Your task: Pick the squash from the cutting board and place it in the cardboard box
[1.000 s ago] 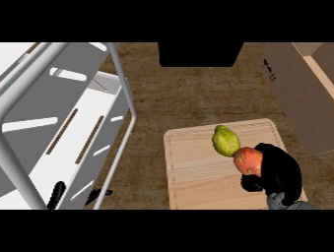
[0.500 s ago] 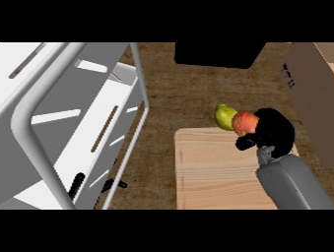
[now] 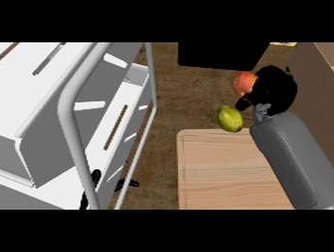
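Squash (image 3: 244, 82), orange-red and rounded, rides in the curled black fingers of the robot's right hand (image 3: 275, 88), now lifted clear of the cutting board (image 3: 220, 172) and carried past its far edge over the brown counter (image 3: 166, 113). Half a second ago the hand was just leaving the board with its load; a second ago it was still pressed down on the wood. A yellow-green fruit (image 3: 230, 118) that lay beside the squash sits at the board's far edge, just below the hand and apparently not held. The cardboard box (image 3: 329, 98) shows only as a tan wall along the right side, close beside the hand. The pick looks done and the carry well under way; what remains is a short swing to the right over the box and a release. A white wire dish rack (image 3: 75, 118) fills the left of the view. The left hand shows only as black fingertips at the lower left.
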